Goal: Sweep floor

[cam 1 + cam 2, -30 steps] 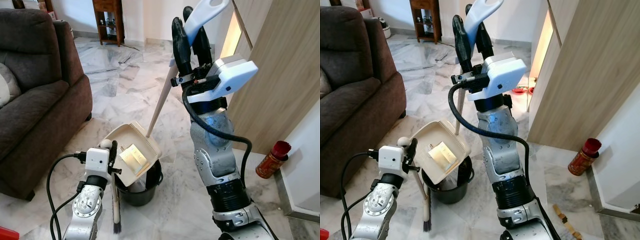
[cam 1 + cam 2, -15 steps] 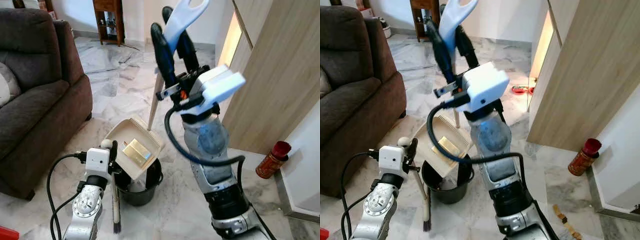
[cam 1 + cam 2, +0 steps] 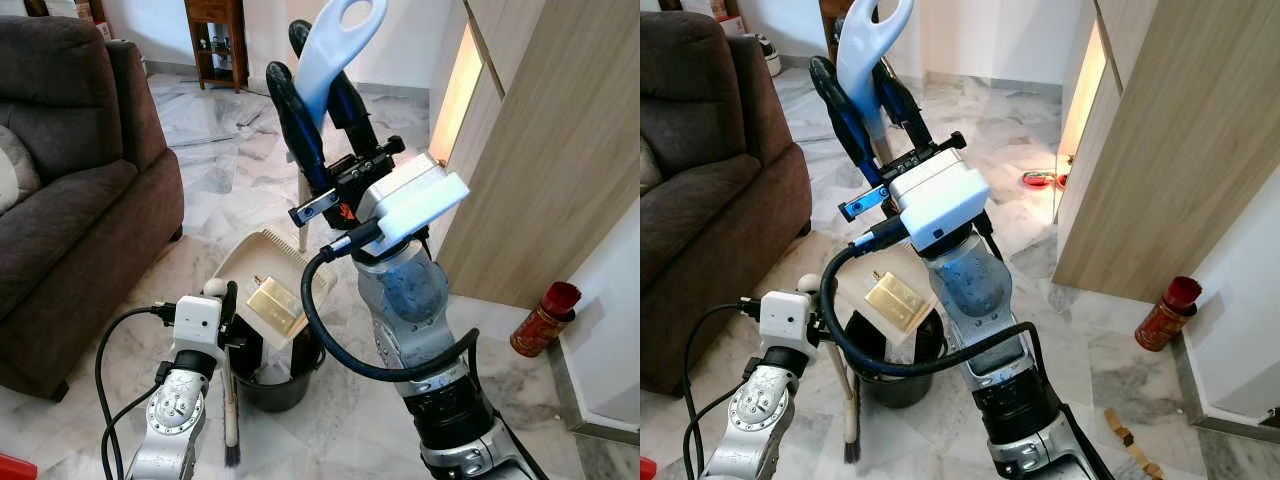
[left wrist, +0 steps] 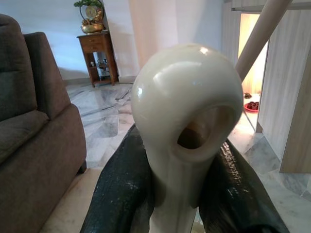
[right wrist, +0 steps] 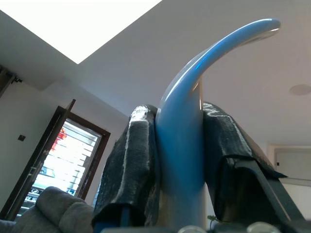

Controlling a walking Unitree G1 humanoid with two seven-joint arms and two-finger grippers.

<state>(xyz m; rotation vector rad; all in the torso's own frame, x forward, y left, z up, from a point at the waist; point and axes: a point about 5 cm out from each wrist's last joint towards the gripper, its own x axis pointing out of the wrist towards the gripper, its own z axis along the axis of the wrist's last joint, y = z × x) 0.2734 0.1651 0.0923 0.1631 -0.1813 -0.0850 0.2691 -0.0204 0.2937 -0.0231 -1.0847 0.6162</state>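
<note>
- While the right gripper (image 3: 315, 95) clamped the dustpan handle (image 3: 332, 45), the dustpan (image 3: 275, 290) tilted over the black bucket (image 3: 285, 375)
- The left gripper (image 4: 182, 194) clamped the broom handle (image 4: 187, 116)

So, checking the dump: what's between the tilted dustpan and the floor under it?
In the left eye view, the black bucket stands on the floor directly under the dustpan, which the right hand holds tilted by its handle.
</note>
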